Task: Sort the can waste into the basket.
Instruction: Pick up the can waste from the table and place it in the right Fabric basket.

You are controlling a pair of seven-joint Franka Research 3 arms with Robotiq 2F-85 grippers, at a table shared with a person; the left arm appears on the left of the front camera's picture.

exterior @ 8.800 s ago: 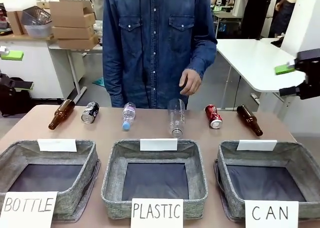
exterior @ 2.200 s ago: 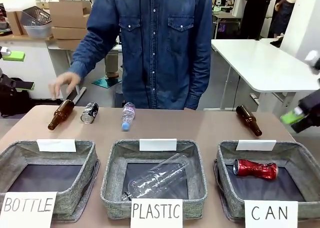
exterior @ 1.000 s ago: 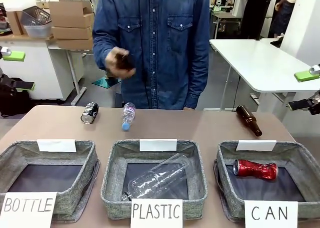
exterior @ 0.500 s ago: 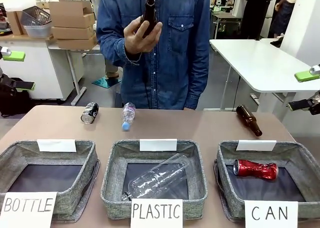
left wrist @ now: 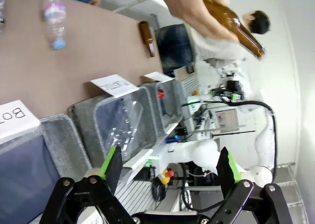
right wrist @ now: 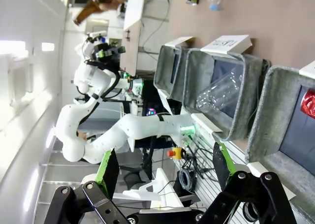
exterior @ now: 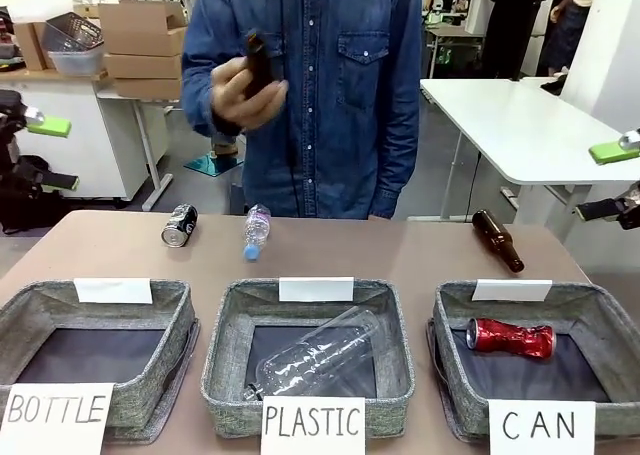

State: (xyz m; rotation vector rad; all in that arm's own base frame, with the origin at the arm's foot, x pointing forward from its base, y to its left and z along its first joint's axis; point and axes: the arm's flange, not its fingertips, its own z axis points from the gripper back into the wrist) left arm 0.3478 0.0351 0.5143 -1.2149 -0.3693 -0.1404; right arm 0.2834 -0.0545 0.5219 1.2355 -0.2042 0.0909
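Red can (exterior: 510, 338) lay in the basket (exterior: 598, 303) marked CAN, read from the front; left gripper (left wrist: 171, 159) and right gripper (right wrist: 165, 156) gaped open

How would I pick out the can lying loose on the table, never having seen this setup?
On the brown table, look past the three grey baskets to its far edge. Beyond the left basket, signed BOTTLE, the black and silver can lies on its side, just left of a small clear bottle with a blue cap. It is short, dark metal; that neighbour is see-through plastic.
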